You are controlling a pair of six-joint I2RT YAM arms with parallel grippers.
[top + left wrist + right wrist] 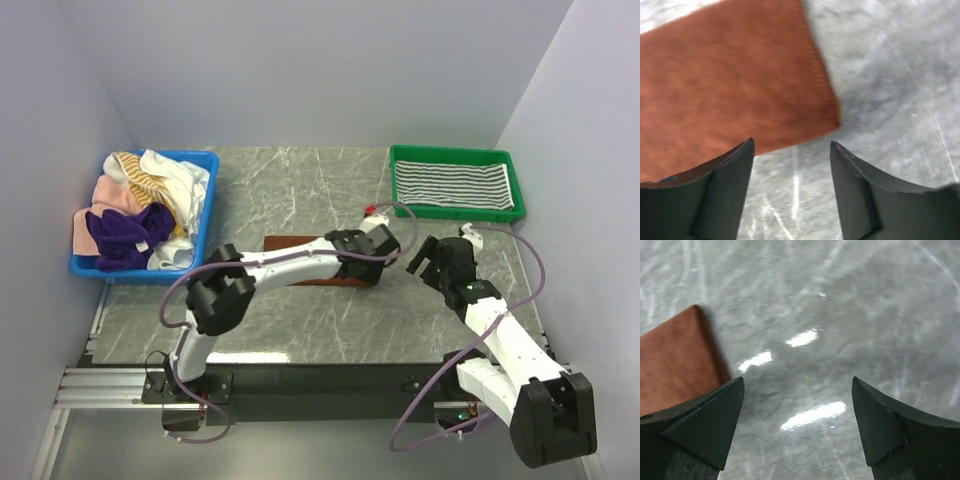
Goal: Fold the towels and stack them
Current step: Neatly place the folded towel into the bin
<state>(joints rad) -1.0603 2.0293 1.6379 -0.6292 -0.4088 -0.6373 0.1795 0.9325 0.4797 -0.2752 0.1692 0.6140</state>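
Jaws on left arm (290, 265) and right arm (495, 325) stand spread beside the brown towel (730, 85) on the table (300, 190).

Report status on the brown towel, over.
Both open and empty: left gripper, right gripper. Task item: brown towel, flat on table below left gripper. Nothing seen lying on it.

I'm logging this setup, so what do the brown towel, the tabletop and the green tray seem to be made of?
Brown towel: soft napped cloth, likely microfibre or terry, matte, with a stitched hem along its edge. Tabletop: grey veined, glossy, mirroring lights; polished stone or a stone-look laminate, cannot tell which. Green tray: smooth, evenly coloured walls and rim, probably moulded plastic.
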